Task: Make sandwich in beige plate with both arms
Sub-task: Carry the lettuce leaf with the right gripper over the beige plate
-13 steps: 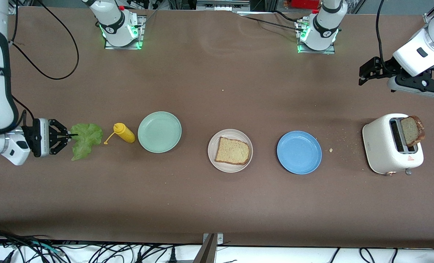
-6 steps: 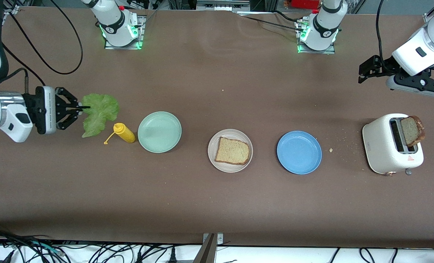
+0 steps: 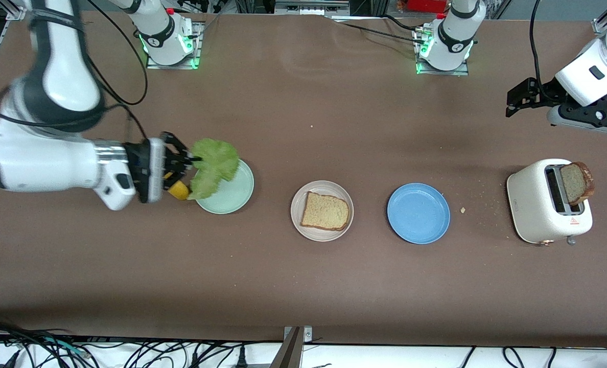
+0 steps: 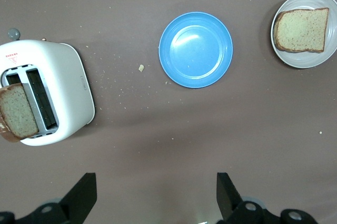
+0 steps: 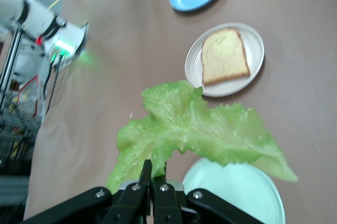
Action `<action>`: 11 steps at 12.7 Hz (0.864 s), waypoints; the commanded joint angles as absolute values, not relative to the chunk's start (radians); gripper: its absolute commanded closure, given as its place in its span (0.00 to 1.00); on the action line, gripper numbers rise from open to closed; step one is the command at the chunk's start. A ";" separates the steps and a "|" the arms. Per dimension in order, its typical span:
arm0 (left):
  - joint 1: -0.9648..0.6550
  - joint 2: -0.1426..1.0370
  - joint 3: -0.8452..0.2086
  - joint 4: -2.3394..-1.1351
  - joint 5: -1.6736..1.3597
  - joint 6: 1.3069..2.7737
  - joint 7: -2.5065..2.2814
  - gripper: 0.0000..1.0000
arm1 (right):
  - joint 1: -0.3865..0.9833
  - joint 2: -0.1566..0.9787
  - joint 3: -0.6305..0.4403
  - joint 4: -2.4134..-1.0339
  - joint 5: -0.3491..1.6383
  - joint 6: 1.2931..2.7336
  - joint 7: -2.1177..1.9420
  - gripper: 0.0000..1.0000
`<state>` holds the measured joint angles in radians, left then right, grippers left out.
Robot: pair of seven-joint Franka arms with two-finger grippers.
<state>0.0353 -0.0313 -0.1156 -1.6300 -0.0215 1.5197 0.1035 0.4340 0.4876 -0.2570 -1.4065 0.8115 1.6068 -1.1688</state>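
My right gripper [image 3: 193, 160] [image 5: 156, 167] is shut on the stem of a ruffled green lettuce leaf [image 3: 212, 166] [image 5: 200, 132], which hangs in the air over the edge of the mint-green plate [image 3: 230, 195]. The beige plate [image 3: 297, 217] [image 5: 256, 50] [image 4: 325, 58] lies mid-table with one brown bread slice [image 3: 325, 211] [image 5: 225, 55] on it. A second bread slice [image 3: 576, 182] [image 4: 17, 112] sticks up from the white toaster [image 3: 536, 207] [image 4: 66, 84]. My left gripper [image 3: 513, 98] [image 4: 156, 192] hangs open and empty above the table at the left arm's end, near the toaster.
A yellow mustard bottle [image 3: 179, 190] lies beside the mint-green plate, partly hidden under my right gripper. A blue plate [image 3: 418, 213] [image 4: 196, 49] sits empty between the beige plate and the toaster. Crumbs are scattered by the toaster.
My right gripper has lifted the lettuce off the table and carried it over the mustard bottle toward the mint-green plate. The left arm has barely shifted.
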 commanded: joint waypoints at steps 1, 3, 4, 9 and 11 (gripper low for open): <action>0.041 -0.037 -0.114 -1.621 -0.031 1.509 0.112 0.00 | 0.572 0.616 -0.354 -1.326 0.950 1.708 -1.105 1.00; 0.046 -0.037 -0.115 -1.621 -0.031 1.509 0.112 0.00 | 0.656 0.691 -0.396 -1.301 1.056 1.825 -1.046 1.00; 0.046 -0.037 -0.115 -1.621 -0.031 1.509 0.112 0.00 | 0.693 0.724 -0.402 -1.301 1.116 1.898 -1.010 1.00; 0.046 -0.037 -0.115 -1.620 -0.031 1.511 0.112 0.00 | 0.856 0.912 -0.390 -1.267 1.375 2.314 -0.945 1.00; 0.046 -0.037 -0.115 -1.620 -0.031 1.509 0.112 0.00 | 0.905 0.962 -0.382 -1.259 1.416 2.423 -0.942 1.00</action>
<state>0.0421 -0.0315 -0.1155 -1.6290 -0.0215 1.5197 0.1035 0.8725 0.9021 -0.3682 -1.3161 1.3724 2.3590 -0.9721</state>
